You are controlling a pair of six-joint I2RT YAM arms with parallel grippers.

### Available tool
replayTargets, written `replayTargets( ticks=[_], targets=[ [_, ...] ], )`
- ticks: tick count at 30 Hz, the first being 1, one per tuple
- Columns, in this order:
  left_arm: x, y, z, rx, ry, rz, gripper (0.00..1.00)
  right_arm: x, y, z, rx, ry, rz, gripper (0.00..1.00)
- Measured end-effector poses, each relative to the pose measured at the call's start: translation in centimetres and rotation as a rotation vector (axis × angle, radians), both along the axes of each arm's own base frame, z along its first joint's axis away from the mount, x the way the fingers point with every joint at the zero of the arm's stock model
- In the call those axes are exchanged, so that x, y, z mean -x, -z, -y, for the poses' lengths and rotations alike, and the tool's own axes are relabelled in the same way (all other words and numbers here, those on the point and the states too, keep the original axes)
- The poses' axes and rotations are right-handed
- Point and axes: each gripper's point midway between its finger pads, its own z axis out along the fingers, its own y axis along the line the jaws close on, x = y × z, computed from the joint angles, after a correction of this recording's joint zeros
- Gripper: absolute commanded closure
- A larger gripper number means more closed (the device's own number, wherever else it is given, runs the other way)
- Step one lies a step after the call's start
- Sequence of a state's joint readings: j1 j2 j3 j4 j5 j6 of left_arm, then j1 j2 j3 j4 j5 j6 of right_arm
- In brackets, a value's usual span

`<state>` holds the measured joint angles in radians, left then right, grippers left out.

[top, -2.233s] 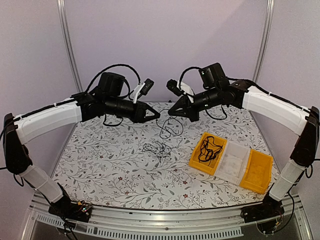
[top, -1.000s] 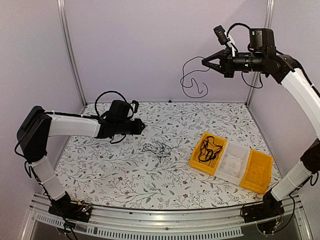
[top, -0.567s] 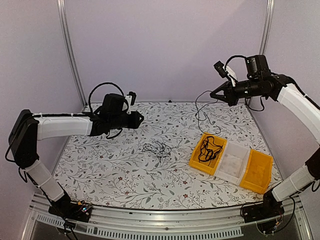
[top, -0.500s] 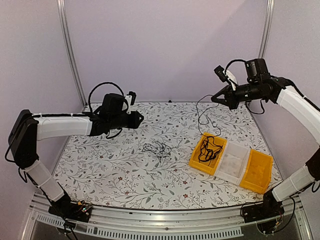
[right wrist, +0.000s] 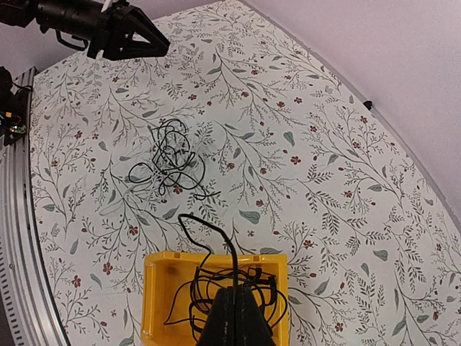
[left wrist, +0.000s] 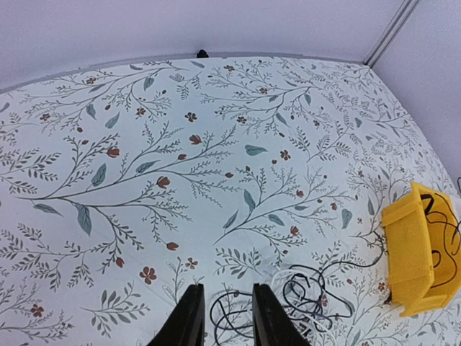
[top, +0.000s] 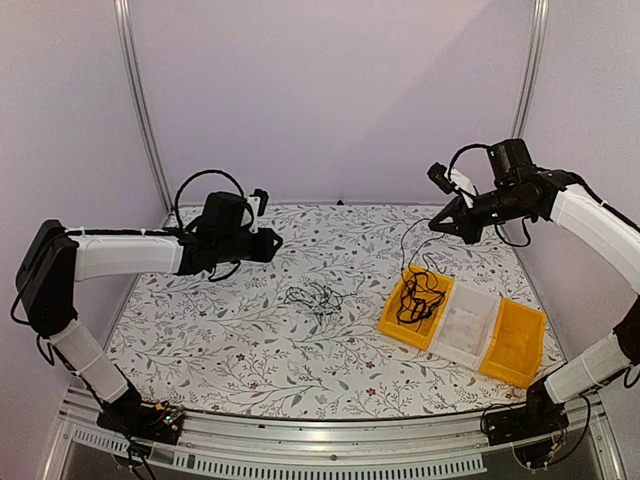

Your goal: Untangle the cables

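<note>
A tangle of black and white cables [top: 312, 297] lies mid-table; in the left wrist view the cables [left wrist: 317, 303] sit just right of my fingers. My left gripper [top: 277, 243] hovers left of and behind the tangle. It [left wrist: 225, 292] is open with nothing between the fingers. My right gripper [top: 433, 227] hangs above the left yellow bin [top: 388, 318] and is shut on one black cable [top: 412, 255]. The cable [right wrist: 232, 252] droops into that bin [right wrist: 155, 288], joining other black cords there. The tangle [right wrist: 169, 155] lies on the table left of the bin.
A clear bin [top: 470, 322] and a second yellow bin [top: 515, 343] adjoin the first at the right. Metal posts [top: 140, 100] stand at the back corners, with walls close behind. A metal rail [right wrist: 14, 216] runs along the table's front edge.
My right arm came down from high up, lowering the hanging black cable into the left yellow bin. The left gripper's fingers spread wider; that arm shifted down and to the left.
</note>
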<state>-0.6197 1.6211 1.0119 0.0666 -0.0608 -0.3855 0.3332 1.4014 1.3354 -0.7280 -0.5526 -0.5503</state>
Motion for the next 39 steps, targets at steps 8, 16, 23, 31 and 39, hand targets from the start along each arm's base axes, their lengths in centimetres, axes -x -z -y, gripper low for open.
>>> replayTargets(
  ticks=[8,16,23,31,39],
  targets=[
    [0.7,1.5,-0.8,-0.021,-0.008,-0.028,0.73,1.2,1.0,0.5,0.057,-0.062,0.002,1.0],
    [1.1,1.4,-1.2,-0.009,-0.018,-0.031,0.73,2.0,2.1,0.3,0.063,-0.11,-0.017,1.0],
    [1.7,1.4,-1.9,0.0,-0.037,-0.036,0.73,2.1,7.5,0.0,0.078,-0.141,-0.125,1.0],
    [2.1,0.9,-2.5,0.007,-0.055,-0.026,0.73,3.0,11.6,0.5,0.125,-0.186,-0.144,1.0],
    [2.1,0.9,-2.5,0.017,-0.062,-0.033,0.72,1.3,15.4,0.8,0.195,-0.166,-0.167,1.0]
  ],
)
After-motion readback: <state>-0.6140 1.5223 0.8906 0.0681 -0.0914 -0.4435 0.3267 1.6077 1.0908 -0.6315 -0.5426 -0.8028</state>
